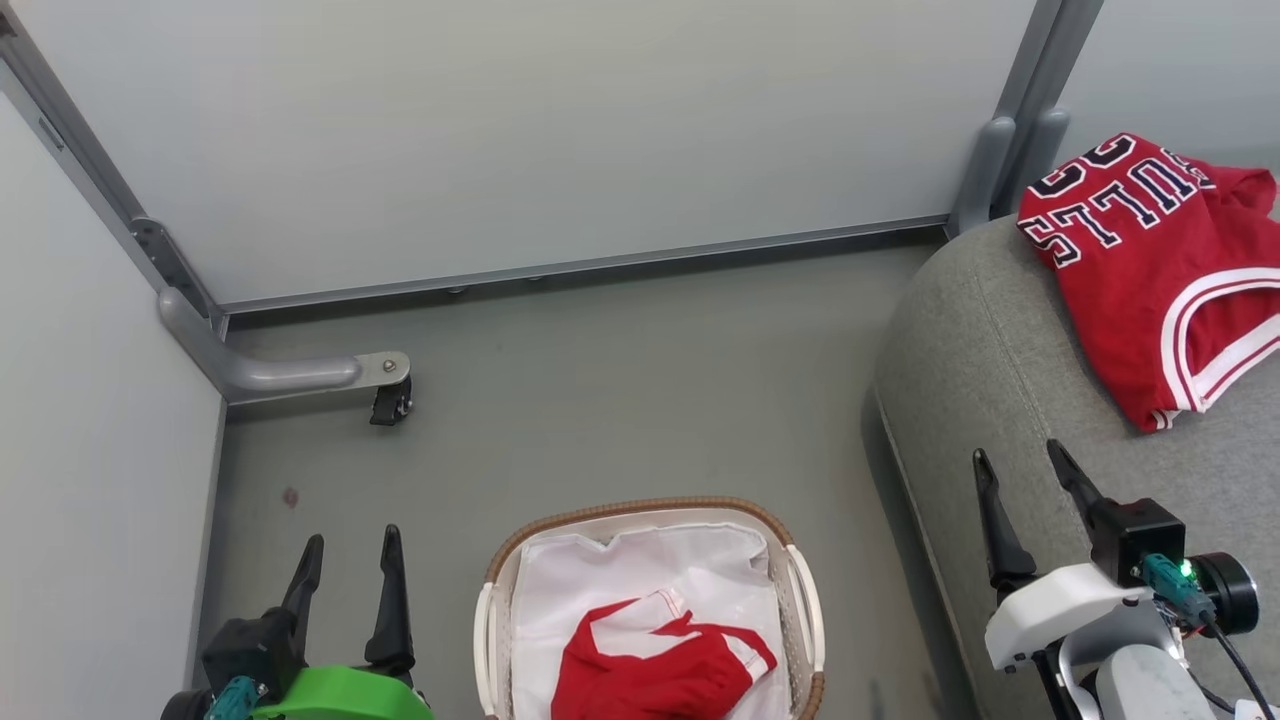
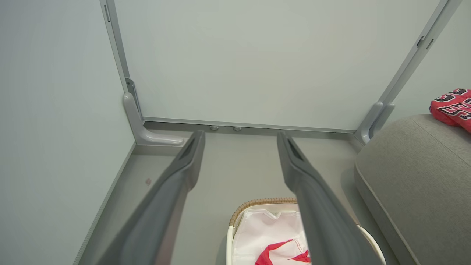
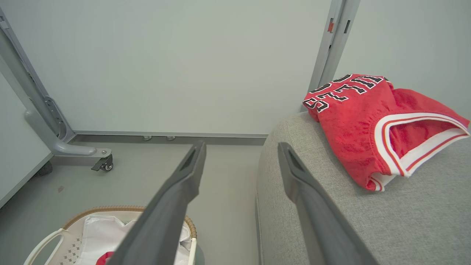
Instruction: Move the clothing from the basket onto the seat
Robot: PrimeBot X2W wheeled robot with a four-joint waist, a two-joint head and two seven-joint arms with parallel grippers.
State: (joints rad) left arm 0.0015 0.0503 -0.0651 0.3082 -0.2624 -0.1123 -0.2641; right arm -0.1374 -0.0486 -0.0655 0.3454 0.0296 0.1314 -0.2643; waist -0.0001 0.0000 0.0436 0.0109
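Red jersey (image 1: 1150, 270): crumpled on the seat (image 1: 980, 340), with its black "BULLS" lettering upside down in the head view and a white-trimmed opening on the near side.
Red shorts (image 1: 650, 665): bunched in the basket (image 1: 640, 507) at its near end, lying on the white liner (image 1: 640, 570).
Basket: stands on the grey floor (image 1: 600, 400), just left of the seat and apart from it.
Seat: grey fabric with a rounded edge, against the back panel.
Left gripper (image 1: 352, 540): jaws apart with nothing between them, over the floor left of the basket.
Right gripper (image 1: 1015, 452): jaws apart and empty, over the seat's edge, nearer than the jersey and clear of it.
Surroundings: pale partition panels (image 1: 500, 130) in grey frames, with a castor foot (image 1: 390, 400) at the left corner.
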